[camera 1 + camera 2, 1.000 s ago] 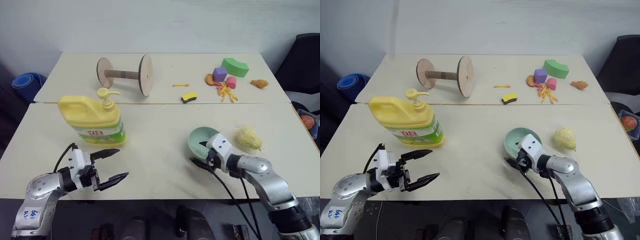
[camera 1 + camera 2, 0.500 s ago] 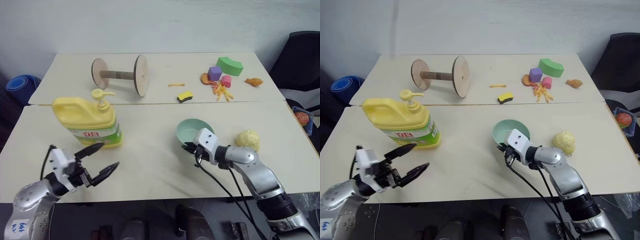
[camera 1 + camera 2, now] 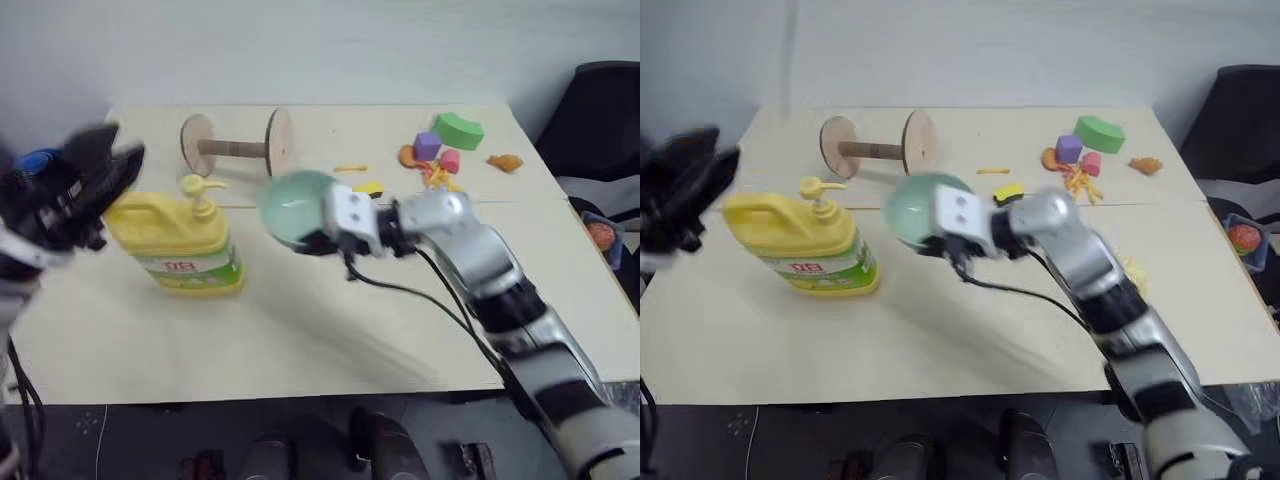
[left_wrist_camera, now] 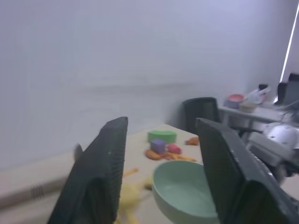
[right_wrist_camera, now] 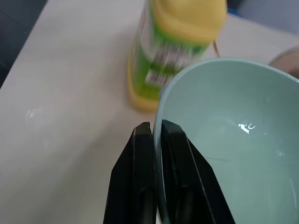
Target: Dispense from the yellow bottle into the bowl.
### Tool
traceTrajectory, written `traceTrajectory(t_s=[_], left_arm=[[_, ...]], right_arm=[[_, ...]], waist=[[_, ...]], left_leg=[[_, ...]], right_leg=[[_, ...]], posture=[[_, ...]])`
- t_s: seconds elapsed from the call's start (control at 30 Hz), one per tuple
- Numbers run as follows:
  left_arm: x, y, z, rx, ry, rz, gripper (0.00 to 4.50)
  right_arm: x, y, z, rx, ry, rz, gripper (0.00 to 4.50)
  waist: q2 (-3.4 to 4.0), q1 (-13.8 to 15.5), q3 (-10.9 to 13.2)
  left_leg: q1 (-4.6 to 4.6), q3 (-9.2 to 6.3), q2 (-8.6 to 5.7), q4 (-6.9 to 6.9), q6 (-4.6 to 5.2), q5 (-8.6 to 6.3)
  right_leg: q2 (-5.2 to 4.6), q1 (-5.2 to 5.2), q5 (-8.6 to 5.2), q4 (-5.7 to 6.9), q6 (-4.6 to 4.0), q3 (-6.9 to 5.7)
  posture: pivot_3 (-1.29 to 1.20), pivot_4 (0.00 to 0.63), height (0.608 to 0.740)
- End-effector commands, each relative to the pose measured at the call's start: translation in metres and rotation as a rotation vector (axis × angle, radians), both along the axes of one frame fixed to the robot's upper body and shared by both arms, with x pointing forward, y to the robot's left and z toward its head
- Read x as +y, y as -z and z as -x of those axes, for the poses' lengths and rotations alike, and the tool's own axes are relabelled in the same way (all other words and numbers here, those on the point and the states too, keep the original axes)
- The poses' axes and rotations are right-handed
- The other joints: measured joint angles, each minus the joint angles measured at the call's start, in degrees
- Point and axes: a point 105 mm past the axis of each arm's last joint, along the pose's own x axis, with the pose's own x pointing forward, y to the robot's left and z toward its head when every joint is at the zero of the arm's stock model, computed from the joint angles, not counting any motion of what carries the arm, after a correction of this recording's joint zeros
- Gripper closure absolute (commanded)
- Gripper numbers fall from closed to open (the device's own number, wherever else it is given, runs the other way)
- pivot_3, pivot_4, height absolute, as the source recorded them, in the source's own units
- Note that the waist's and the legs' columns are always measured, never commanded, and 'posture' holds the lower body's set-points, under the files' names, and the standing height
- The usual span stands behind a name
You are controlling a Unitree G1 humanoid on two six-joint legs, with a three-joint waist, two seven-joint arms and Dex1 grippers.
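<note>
Spillage risk: right gripper point(image 5: 156, 140), clamped on the rim of the bowl point(image 3: 296, 207) held aloft beside the yellow bottle point(image 3: 185, 240) on the table point(image 3: 330, 330), may tilt it; left gripper point(image 4: 161, 163), apparently empty and apart, may miss the pump.

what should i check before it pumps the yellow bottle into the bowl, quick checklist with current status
1. Bowl gripped: ok. The right gripper is shut on its rim, one finger inside and one outside.
2. Bowl off the table and close to the yellow bottle: ok, it is held up just beside the pump.
3. Bowl under the pump spout: not ok, it sits beside the spout and is tilted.
4. Bottle upright on the table: ok.
5. Left gripper on the pump head: not ok, it is raised beside the bottle with a gap between its fingers and nothing in them.
6. Bowl clean inside: ok, nothing shows in it.
</note>
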Motion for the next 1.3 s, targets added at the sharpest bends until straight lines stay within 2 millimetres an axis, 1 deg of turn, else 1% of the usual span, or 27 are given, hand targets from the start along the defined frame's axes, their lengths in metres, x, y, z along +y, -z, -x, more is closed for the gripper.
traceTrajectory(t_s=[0.03, 0.13, 0.23, 0.4, 0.6, 0.77, 1.0, 1.2, 1.3], left_arm=[[0.004, 0.013, -0.024, 0.073, -0.029, -0.025, 3.54], [-0.007, 0.019, -0.041, 0.095, -0.012, -0.088, 4.47], [-0.008, 0.025, -0.049, 0.116, -0.027, -0.099, 4.47], [-0.019, 0.035, -0.047, 0.145, 0.031, -0.121, 4.47], [-0.019, 0.043, -0.055, 0.203, -0.02, -0.133, 4.47], [-0.017, 0.057, -0.064, 0.293, -0.063, -0.13, 4.47], [-0.019, 0.081, -0.067, 0.448, -0.071, -0.13, 4.47], [-0.017, 0.101, -0.073, 0.538, -0.126, -0.144, 4.47], [-0.015, 0.115, -0.073, 0.578, -0.142, -0.158, 4.47]], right_arm=[[0.012, -0.003, -0.003, 0.055, 0.001, 0.035, 4.5], [0.031, -0.021, -0.003, 0.063, -0.008, 0.021, 4.5], [0.038, -0.028, -0.001, 0.076, -0.015, 0.017, 4.5], [0.044, -0.031, 0.0, 0.083, -0.017, 0.024, 4.5], [0.049, -0.032, 0.006, 0.1, -0.044, 0.031, 4.5], [0.052, -0.033, 0.006, 0.091, -0.04, 0.023, 4.5], [0.053, -0.034, 0.005, 0.09, -0.036, 0.016, 4.5], [0.055, -0.037, 0.003, 0.087, -0.027, 0.0, 4.5], [0.055, -0.037, 0.003, 0.089, -0.026, -0.004, 4.5]], waist=[[-0.07, -0.43, -0.05], [-0.47, -0.76, -0.04], [-0.51, -0.93, -0.05], [-0.53, -0.88, -0.06], [-0.53, -0.84, -0.06], [-0.52, -0.85, -0.06], [-0.51, -0.86, -0.07], [-0.46, -0.85, -0.1], [-0.35, -0.86, -0.17]], left_leg=[[-0.01, -0.01, 0.02, -0.02, 0.01, -0.02], [-0.43, -0.08, -0.04, 0.09, 0.03, -0.01], [-0.59, -0.07, -0.1, 0.18, 0.07, 0.01], [-0.53, -0.08, -0.08, 0.18, -0.04, 0.07], [-0.5, -0.06, -0.03, 0.18, -0.18, 0.22], [-0.46, -0.06, -0.04, 0.17, -0.18, 0.22], [-0.31, -0.01, -0.04, 0.14, -0.19, 0.21], [-0.18, 0.04, -0.04, 0.12, -0.19, 0.21], [-0.13, 0.07, -0.04, 0.11, -0.2, 0.21]], right_leg=[[-0.01, -0.07, 0.0, 0.1, 0.0, -0.05], [-0.04, -0.34, 0.01, 0.07, 0.01, -0.19], [-0.08, -0.44, 0.04, 0.03, 0.06, -0.2], [-0.11, -0.38, 0.04, 0.02, 0.07, -0.18], [-0.17, -0.38, 0.04, 0.07, 0.06, -0.14], [-0.23, -0.38, 0.03, 0.11, 0.06, -0.11], [-0.28, -0.33, 0.03, 0.19, 0.05, -0.03], [-0.31, -0.26, 0.03, 0.23, 0.04, 0.05], [-0.32, -0.24, 0.02, 0.24, 0.04, 0.09]], posture=[[0.0, 0.15, 0.74], [0.0, 0.15, 0.74], [0.0, 0.15, 0.74], [0.0, 0.15, 0.74], [0.0, 0.15, 0.74], [0.0, 0.15, 0.74], [0.0, 0.15, 0.74], [0.0, 0.15, 0.74], [0.0, 0.15, 0.74]])
